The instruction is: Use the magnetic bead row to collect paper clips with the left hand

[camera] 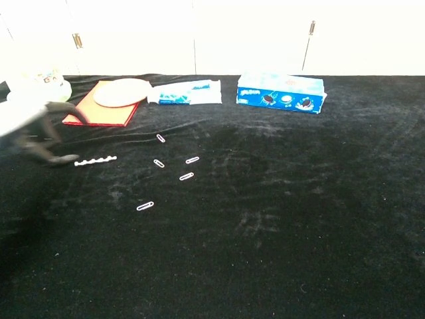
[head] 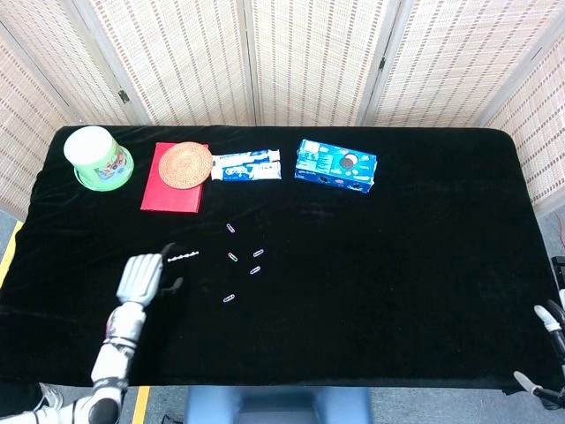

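Note:
The white magnetic bead row (head: 182,257) (camera: 95,161) lies on the black tablecloth left of centre. Several paper clips are scattered to its right, among them one (head: 231,228) (camera: 161,138) farthest back and one (head: 229,299) (camera: 145,207) nearest the front. My left hand (head: 141,279) (camera: 33,133) hovers just left of the bead row with its fingers partly closed and nothing in them; its fingertips (head: 168,250) come close to the row's left end. My right hand (head: 549,353) shows only at the bottom right corner of the head view, off the table edge, fingers apart.
At the back stand a green-and-white tub (head: 96,158), a woven round coaster (head: 185,165) on a red booklet (head: 168,201), a toothpaste box (head: 246,166) and a blue cookie box (head: 335,165). A folding screen closes off the far side.

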{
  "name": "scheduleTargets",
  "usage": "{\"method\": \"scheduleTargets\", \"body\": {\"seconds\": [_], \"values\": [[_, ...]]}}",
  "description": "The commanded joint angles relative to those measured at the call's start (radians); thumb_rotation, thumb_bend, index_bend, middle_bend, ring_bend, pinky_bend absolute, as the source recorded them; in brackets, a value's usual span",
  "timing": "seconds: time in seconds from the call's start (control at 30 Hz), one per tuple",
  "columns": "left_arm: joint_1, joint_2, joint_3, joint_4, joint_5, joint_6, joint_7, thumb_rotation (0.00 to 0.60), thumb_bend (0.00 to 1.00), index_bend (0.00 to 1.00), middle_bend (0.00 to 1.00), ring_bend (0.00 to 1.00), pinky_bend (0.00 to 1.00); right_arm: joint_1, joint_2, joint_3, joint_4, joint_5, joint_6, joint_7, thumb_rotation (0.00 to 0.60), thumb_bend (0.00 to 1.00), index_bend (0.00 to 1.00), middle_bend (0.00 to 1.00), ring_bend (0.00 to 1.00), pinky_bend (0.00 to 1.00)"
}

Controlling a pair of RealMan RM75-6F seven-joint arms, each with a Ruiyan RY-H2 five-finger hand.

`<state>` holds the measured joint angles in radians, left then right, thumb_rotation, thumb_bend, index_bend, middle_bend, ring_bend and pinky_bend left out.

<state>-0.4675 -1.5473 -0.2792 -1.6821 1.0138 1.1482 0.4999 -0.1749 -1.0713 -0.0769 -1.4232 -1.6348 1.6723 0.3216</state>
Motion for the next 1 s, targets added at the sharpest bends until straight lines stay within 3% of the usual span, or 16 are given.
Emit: {"method": "scheduleTargets", "body": {"seconds": [0.03, 0.23, 0.73, 1.0], "values": [[-0.073, -0.079, -0.045, 0.09, -0.079, -0.033, 0.037, 0.6, 0.39, 0.32, 1.0, 1.0, 1.0, 0.003, 0.003, 0.004, 0.004, 0.012, -0.012, 0.014, 0.6, 0.1, 0.0, 0.0, 0.0, 0.0], [-0.13, -0.151, -0.067, 0.202, -0.179, -0.036, 0.072, 0.6, 0.39, 0.35, 1.0, 1.0, 1.0, -0.005, 0.009, 0.014, 0.02, 0.029, 0.001, 0.068, 0.6, 0.1, 0.0, 0.0, 0.0, 0.0], [-0.206, -0.265, -0.072, 0.41, -0.25, -0.03, 0.088, 0.6, 0.4, 0.45, 1.0, 1.0, 1.0, -0.001, 0.018, 0.017, 0.033, 0.031, -0.01, 0.107, 0.6, 0.1, 0.0, 0.0, 0.0, 0.0], [-0.213, -0.277, -0.064, 0.429, -0.277, -0.031, 0.093, 0.6, 0.42, 0.47, 1.0, 1.0, 1.0, -0.006, 0.019, 0.017, 0.037, 0.026, -0.002, 0.119, 0.6, 0.1, 0.0, 0.0, 0.0, 0.0]]}}
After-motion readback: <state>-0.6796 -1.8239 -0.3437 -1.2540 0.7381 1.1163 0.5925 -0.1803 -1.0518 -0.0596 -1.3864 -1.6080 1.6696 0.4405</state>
